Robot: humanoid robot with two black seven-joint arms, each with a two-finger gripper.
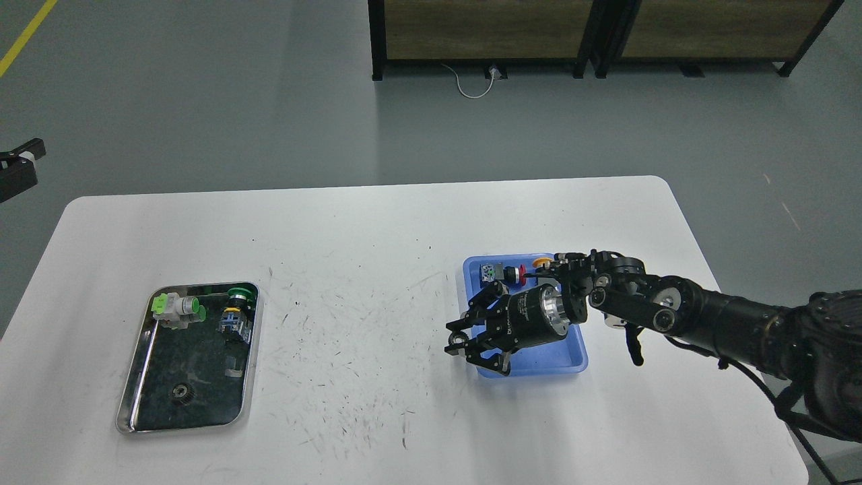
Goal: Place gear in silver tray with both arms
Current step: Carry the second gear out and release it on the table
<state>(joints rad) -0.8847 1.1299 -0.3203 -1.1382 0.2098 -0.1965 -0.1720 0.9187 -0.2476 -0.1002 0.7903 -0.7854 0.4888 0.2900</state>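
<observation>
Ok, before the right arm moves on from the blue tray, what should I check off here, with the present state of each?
1. Right gripper closed: ok, fingertips on the gear at the blue tray's left edge.
2. Gear held in it: ok, something small and silvery shows between the fingers.
3. Silver tray has room: ok, bare bottom around the small gear already lying there.
4. Table between the trays free: ok.
5. Left gripper ready: cannot tell, only partly in view at the left edge.
</observation>
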